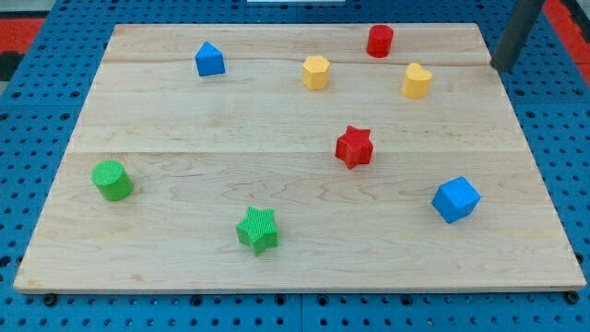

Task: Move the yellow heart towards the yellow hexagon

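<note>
Waiting at the camera view's top right, tip [499, 67] well clear of yellow heart [417, 81]. No jaws on this end effector, just a rod. Yellow hexagon [315, 72] left of heart, gap unclosed; push not started.

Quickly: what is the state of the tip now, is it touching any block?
My tip: touching nothing, at the board's upper right edge, apart from the yellow heart on its left.
</note>
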